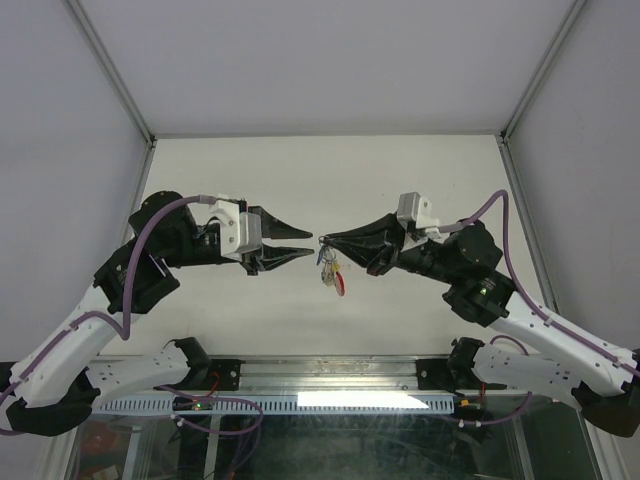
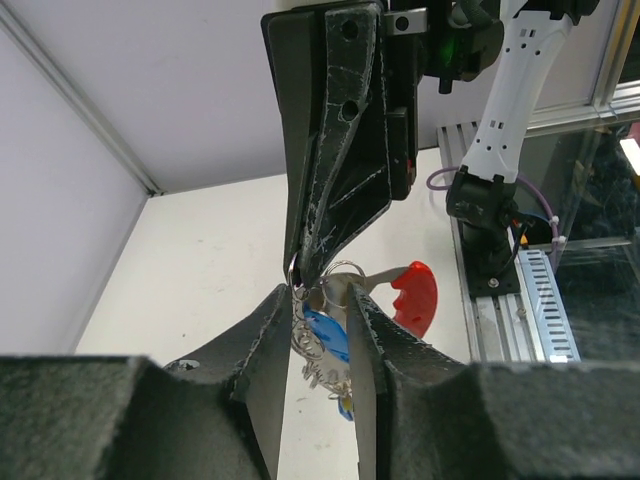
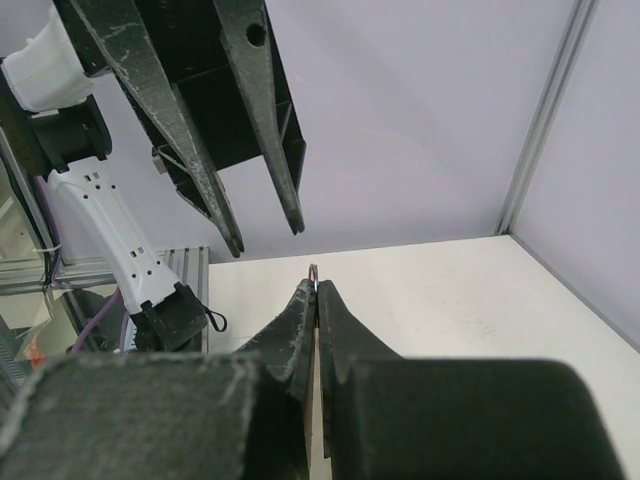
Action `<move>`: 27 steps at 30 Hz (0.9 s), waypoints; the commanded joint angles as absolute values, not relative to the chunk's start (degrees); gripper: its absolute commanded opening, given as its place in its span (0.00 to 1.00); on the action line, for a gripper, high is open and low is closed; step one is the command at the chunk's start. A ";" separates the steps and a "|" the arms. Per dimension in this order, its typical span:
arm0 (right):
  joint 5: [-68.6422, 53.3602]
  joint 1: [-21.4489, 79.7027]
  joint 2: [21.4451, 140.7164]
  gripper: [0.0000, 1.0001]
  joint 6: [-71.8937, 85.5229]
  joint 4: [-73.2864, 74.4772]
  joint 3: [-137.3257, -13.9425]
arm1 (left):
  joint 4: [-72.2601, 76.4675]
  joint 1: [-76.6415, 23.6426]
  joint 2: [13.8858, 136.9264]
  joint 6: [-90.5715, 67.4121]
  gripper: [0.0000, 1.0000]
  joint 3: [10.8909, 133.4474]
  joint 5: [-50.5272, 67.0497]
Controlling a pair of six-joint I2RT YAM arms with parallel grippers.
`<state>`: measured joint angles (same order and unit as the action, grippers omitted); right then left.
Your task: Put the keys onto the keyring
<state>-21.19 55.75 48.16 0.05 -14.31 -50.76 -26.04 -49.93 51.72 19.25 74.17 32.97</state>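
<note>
My right gripper (image 1: 322, 240) is shut on the thin silvery keyring (image 2: 346, 271) and holds it in the air above the table's middle. The keys (image 1: 327, 265) hang from it in a bunch: a blue key (image 2: 326, 336), a red key (image 2: 415, 296) sticking out sideways, and a bit of yellow low down. My left gripper (image 1: 312, 243) is open, its tips just left of the ring. In the left wrist view its fingertips (image 2: 284, 296) frame the hanging bunch. In the right wrist view only a sliver of the keyring (image 3: 313, 270) shows above my shut right gripper (image 3: 315, 288).
The white table (image 1: 420, 170) is walled by pale panels at the back and sides. An aluminium rail (image 1: 330, 375) with the arm bases runs along the near edge.
</note>
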 commanded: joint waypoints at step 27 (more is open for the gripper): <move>-26.81 55.90 47.50 0.00 1.67 -24.22 -51.80 | -19.25 -50.40 53.47 15.91 0.21 72.42 37.47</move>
<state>-26.26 55.75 48.18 0.64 -18.33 -50.76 -22.35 -49.93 53.23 16.82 72.49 35.64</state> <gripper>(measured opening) 0.007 0.227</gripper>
